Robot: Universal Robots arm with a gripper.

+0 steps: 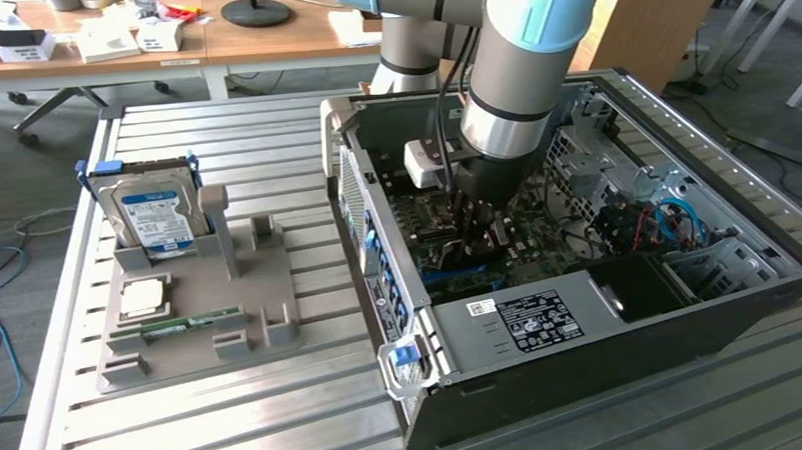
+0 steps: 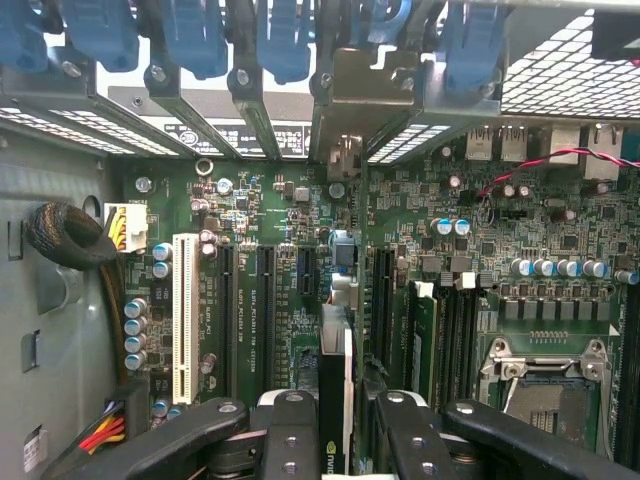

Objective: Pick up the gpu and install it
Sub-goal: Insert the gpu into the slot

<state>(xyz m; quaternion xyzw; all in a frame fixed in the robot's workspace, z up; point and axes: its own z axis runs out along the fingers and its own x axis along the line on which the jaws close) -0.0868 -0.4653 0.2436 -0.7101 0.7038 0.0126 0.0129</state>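
Note:
My gripper (image 1: 485,217) reaches down into the open computer case (image 1: 565,324), just above the motherboard (image 2: 270,210). In the wrist view the gpu (image 2: 336,375) shows edge-on as a thin dark card between the two black fingers (image 2: 290,420), and the gripper (image 2: 340,425) is shut on it. The card stands upright over the row of expansion slots (image 2: 262,300), its metal bracket (image 2: 345,160) pointing toward the case's rear slot openings. In the exterior view a dark brownish piece of the gpu (image 1: 482,245) shows under the fingers. Whether its edge sits in a slot I cannot tell.
A grey parts holder (image 1: 230,281) on the slatted metal table carries a silver hard drive (image 1: 154,216), a memory stick (image 1: 191,322) and a small square chip (image 1: 143,294). Blue slot clips (image 2: 200,35), cables (image 2: 65,240) and the CPU socket (image 2: 545,385) crowd the case interior.

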